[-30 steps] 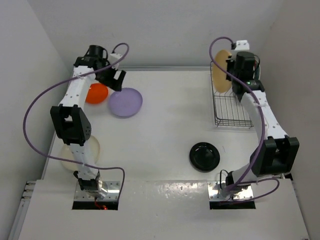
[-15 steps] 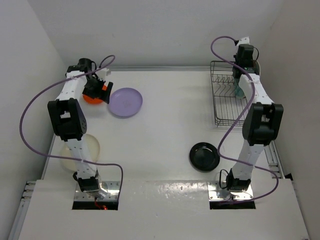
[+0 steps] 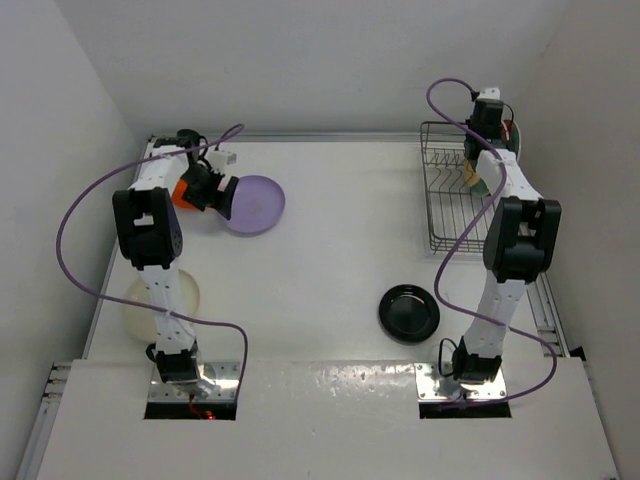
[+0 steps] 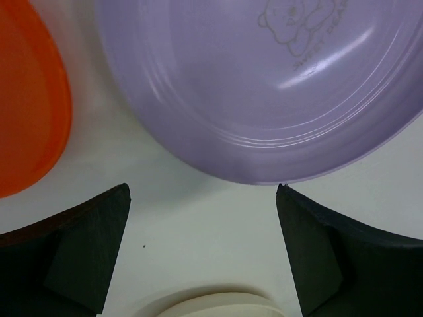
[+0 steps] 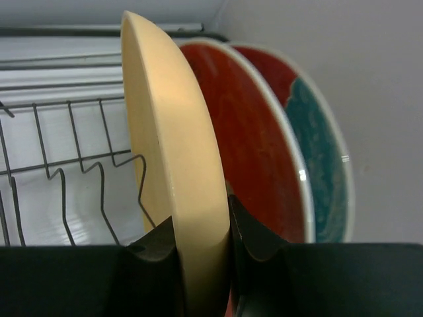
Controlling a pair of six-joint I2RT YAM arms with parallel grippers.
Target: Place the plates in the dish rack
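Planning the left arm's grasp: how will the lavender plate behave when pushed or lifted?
The lavender plate is probably stiff, light plastic, judging by its printed cartoon. Its gloss suggests a slippery rim. Flat on the table, it would likely slide.

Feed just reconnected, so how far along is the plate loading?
Done: one red plate and one partly teal plate stand in the dish rack. In hand: the right gripper grips the pale yellow plate upright beside them. Remaining: lavender plate by the open left gripper, orange plate, black plate and cream plate lie on the table.
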